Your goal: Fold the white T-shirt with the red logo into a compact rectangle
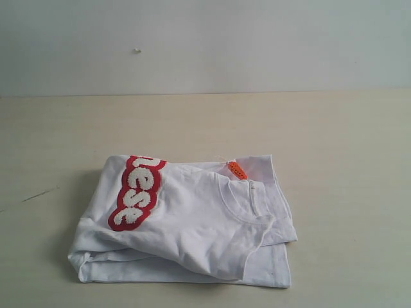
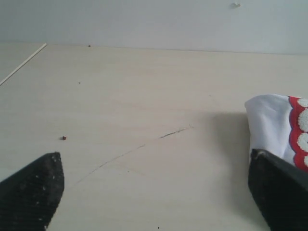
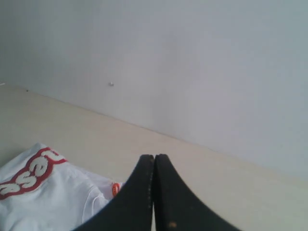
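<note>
White cotton lies bunched low on the pale table [image 1: 334, 128] in the exterior view. The white T-shirt [image 1: 192, 231] is doubled over itself into a rough, lopsided rectangle. The red logo [image 1: 137, 192] wraps over its left fold, and the orange neck tag [image 1: 237, 170] and ribbed collar [image 1: 247, 202] are turned up on the right. I judge the folding nearly done but the edges not squared, and neither of my arms shows here. From my left wrist, my left gripper [image 2: 155, 163] is spread wide, its 2 fingers [image 2: 31, 190] holding nothing. It sits well above bare table just beside the logo end of the shirt, which I read as the stance for taking or tidying that edge. From my right wrist, my right gripper [image 3: 154, 163] has its 2 fingers pressed together with nothing between them. It is raised on the collar side, apart from the cloth, which I judge keeps it from snagging the folds.
</note>
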### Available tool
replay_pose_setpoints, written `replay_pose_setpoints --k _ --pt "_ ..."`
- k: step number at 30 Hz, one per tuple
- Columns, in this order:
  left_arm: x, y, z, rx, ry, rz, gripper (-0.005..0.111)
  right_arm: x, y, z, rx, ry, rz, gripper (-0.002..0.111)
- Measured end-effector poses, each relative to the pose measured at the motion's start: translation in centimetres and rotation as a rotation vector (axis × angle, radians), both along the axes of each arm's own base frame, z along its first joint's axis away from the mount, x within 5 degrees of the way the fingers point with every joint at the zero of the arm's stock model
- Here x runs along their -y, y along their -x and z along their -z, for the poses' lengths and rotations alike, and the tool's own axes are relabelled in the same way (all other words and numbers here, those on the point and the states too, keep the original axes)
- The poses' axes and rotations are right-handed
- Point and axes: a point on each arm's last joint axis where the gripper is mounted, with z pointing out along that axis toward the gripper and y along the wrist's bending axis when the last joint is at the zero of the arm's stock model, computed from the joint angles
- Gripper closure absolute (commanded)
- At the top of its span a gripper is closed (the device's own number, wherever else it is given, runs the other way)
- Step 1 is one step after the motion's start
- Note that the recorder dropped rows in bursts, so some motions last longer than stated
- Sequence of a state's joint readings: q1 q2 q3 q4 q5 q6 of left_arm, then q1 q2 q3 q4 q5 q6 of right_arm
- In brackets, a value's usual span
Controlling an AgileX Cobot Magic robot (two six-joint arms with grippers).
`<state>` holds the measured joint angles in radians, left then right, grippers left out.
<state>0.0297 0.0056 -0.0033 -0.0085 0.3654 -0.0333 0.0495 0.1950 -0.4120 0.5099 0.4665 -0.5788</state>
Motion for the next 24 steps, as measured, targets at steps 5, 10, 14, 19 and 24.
replay_pose_setpoints --k 5,10,14,19,24 --pt "0.0 0.0 0.0 0.0 0.0 0.0 0.004 0.1 1.5 -0.3 0.08 -0.005 0.02 0.108" --pt "0.0 0.0 0.0 0.0 0.0 0.0 0.004 0.1 1.6 -0.3 0.068 -0.069 0.025 0.108" --pt "0.0 0.0 0.0 0.0 0.0 0.0 0.004 0.2 1.6 -0.3 0.058 -0.098 0.031 0.108" --pt "0.0 0.0 0.0 0.0 0.0 0.0 0.004 1.8 1.4 0.3 -0.009 -0.14 0.219 0.108" --pt "0.0 0.0 0.0 0.0 0.0 0.0 0.004 2.2 0.7 2.5 -0.065 -0.117 0.268 0.108"
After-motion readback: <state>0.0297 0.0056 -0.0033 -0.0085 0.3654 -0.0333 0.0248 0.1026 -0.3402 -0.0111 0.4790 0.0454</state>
